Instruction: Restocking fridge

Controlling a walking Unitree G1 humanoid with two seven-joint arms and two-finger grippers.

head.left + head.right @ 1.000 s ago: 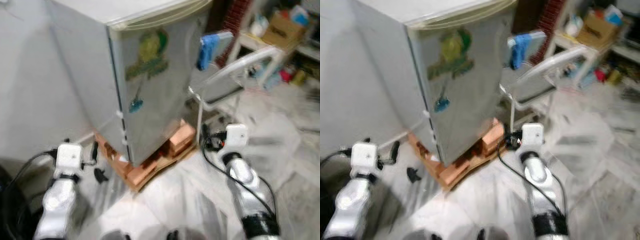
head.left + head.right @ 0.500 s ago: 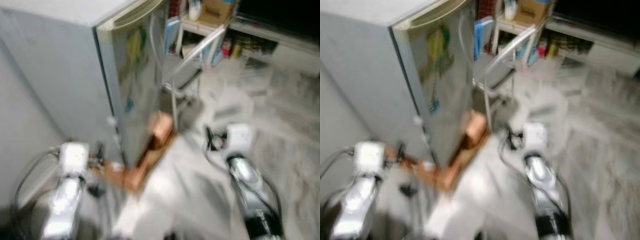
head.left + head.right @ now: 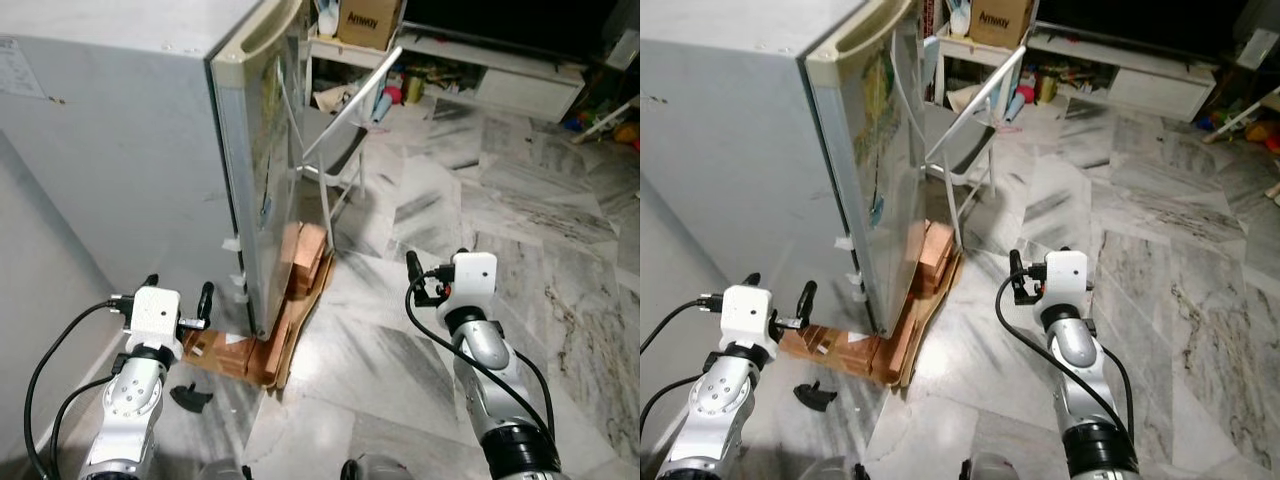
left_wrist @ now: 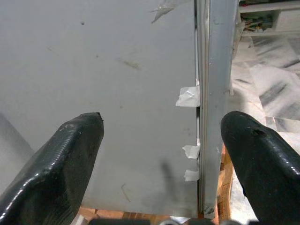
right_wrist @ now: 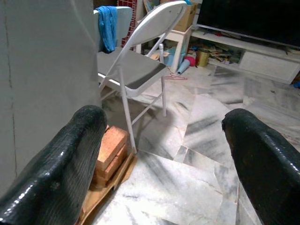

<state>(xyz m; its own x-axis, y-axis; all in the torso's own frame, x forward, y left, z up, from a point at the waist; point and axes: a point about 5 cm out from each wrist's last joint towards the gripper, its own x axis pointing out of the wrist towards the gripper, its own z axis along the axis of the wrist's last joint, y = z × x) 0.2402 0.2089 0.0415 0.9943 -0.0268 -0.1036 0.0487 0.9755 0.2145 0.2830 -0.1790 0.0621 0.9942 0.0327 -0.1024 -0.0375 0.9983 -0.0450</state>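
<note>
The fridge (image 3: 180,150) stands shut ahead of the spread, empty left gripper (image 4: 161,154) and right gripper (image 5: 164,154), so no stocking progress shows.

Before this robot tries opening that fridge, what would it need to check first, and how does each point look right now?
1. Fridge door shut: ok, its edge sits flush against the body in the left wrist view.
2. Left gripper open and empty: ok, it faces the door seam.
3. Right gripper open and empty: ok, it faces the folding chair.
4. Fridge standing steady: cannot tell, it sits on bricks and cardboard.
5. Room for the door to swing: not ok, the folding chair stands close in front of it.
6. Items ready for restocking: cannot tell, neither gripper holds any.
</note>
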